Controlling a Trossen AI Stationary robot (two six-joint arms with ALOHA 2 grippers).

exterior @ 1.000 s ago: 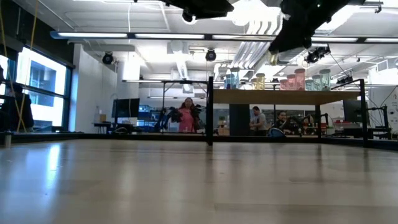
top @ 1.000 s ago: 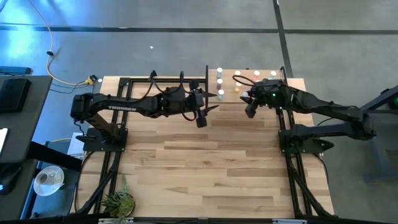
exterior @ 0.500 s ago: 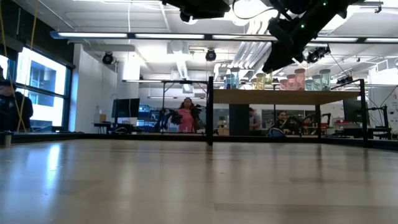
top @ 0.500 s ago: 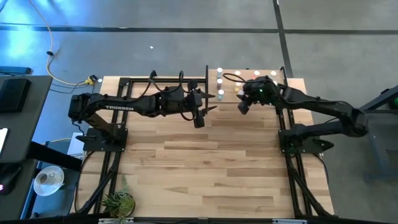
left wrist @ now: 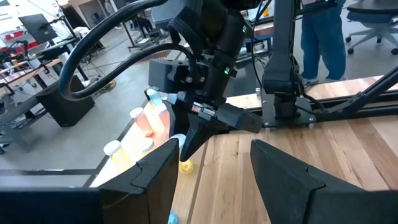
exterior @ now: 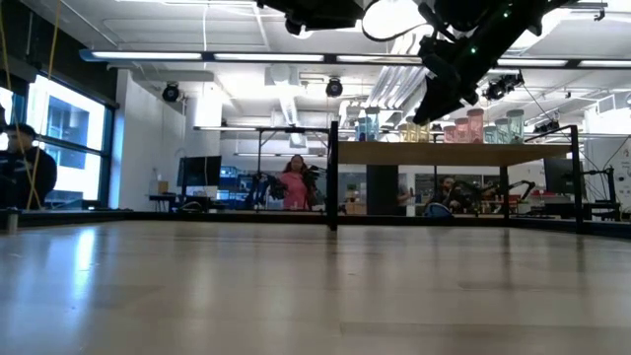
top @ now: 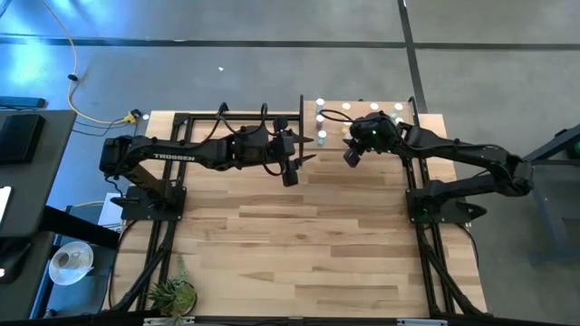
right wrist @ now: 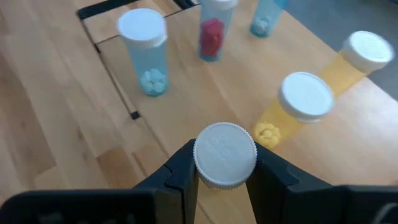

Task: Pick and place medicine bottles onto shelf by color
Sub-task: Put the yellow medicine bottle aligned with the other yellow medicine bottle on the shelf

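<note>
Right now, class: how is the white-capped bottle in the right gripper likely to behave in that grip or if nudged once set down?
The bottle, pinched at its round cap by the right gripper, could slip or twist, though the cap's ridged sides should help the grip. It probably weighs little: the blue bottle nearby holds only a few pills. Tall and narrow, it may tip when nudged, then roll.

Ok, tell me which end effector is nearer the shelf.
Right. The right end effector hangs above the shelf edge, gripping a white-capped bottle. The left end effector waits beside the shelf, over the tabletop.
</note>
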